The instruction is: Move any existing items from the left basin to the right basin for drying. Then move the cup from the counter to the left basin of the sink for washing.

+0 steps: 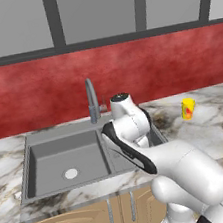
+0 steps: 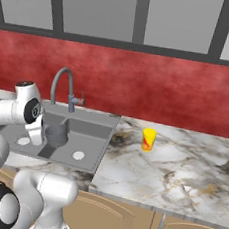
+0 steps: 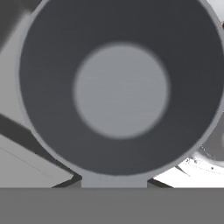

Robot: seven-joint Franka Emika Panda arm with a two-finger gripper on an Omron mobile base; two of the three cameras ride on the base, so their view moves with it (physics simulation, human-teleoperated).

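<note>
The grey pot (image 2: 57, 135) hangs just above the right basin (image 2: 91, 139), close to the divider of the sink (image 2: 110, 122). My gripper (image 2: 46, 135) is shut on its thin handle. In the hand view I look straight down into the pot (image 3: 120, 89), and its handle (image 3: 113, 180) runs back between my fingertips (image 3: 70, 182). The left basin (image 1: 65, 158) holds nothing but its white drain (image 1: 71, 173). On the counter (image 2: 180, 169) to the right of the sink, the yellow cup (image 2: 148, 139) with its red mark stands upright, also seen as the cup (image 1: 188, 108) in the left base view.
The grey arched faucet (image 2: 64, 83) rises behind the sink, against the red backsplash. My own arm (image 1: 138, 140) covers most of the right basin in the left base view. Tan cabinet doors (image 2: 124, 223) run below the counter's front edge.
</note>
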